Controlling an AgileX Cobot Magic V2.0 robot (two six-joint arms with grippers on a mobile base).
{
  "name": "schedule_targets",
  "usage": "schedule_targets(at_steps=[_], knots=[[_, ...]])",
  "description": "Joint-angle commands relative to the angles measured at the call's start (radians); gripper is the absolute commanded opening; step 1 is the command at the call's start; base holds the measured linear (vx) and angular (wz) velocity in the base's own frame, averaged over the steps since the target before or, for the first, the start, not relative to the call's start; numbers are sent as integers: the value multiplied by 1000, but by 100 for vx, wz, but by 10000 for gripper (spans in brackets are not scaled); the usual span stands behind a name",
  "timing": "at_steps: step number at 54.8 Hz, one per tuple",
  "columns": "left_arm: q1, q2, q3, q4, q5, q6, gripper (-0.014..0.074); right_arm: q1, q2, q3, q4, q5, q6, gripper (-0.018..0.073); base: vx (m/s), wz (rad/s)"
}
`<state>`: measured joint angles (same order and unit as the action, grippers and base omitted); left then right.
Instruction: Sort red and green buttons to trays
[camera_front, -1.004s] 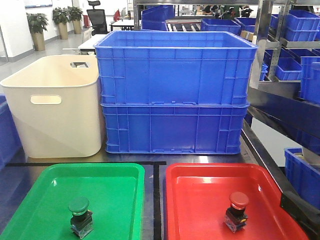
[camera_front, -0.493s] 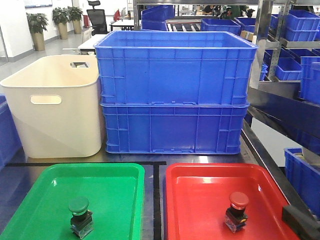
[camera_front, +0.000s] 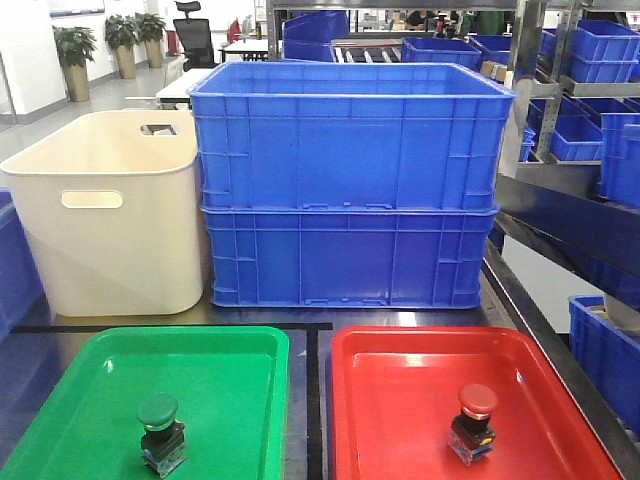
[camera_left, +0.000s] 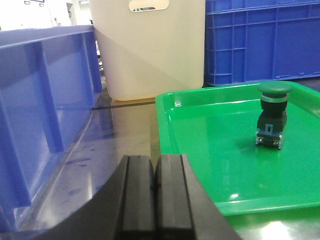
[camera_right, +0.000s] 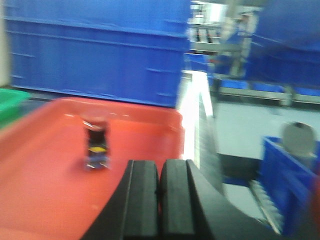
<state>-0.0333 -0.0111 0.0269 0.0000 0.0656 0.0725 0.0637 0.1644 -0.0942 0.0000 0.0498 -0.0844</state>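
Buttons sit one in each tray: the small green dome-top push button (camera_front: 160, 432) stands upright on its dark block base inside the shallow bright green plastic tray (camera_front: 230, 350), and the small red dome-top push button (camera_front: 474, 422) stands upright on its dark base inside the shallow bright red plastic tray (camera_front: 400, 350). Both trays lie side by side on a dark shiny table (camera_front: 312, 400), and their near edges are cut off at the bottom of the front view. Behind them stand two deep blue plastic crates (camera_front: 350, 190), stacked, with a smooth cream plastic tub (camera_front: 110, 220) just beside them. The left gripper (camera_left: 155, 192) has its two black fingers pressed together with nothing between them, low over the table, beside the green tray's corner. The right gripper (camera_right: 159, 205) also has its black fingers pressed together and holds nothing, over the red tray's right side. The right wrist view is blurry, so the red button there looks smeared, with a yellow patch on its base that is too fuzzy to read. No writing can be read anywhere.
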Motion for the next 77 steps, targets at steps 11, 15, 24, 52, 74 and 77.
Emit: schedule_targets(at_steps=[11,15,24,52,74,77], knots=[[3,-15,-19,-8,-75,0,-7,-95,-173,144,-8,-149,2,-13,0,0],[3,-15,-19,-8,-75,0,-7,-95,-189,138,-13,-100,2,-12,0,0],[3,-15,-19,-8,-75,0,-7,-95,-187,138,-7,-97,2,-12,0,0],[3,-15,-20,-8,-75,0,-7,-95,-187,138,-7,-92,2,-12,0,0],[3,-15,-20,-8,-75,0,-7,-95,-187,138,-7,-92,2,-12,0,0],[3,-15,-20,-8,-75,0,-7,-95,-187,138,-7,-92,2,-12,0,0]])
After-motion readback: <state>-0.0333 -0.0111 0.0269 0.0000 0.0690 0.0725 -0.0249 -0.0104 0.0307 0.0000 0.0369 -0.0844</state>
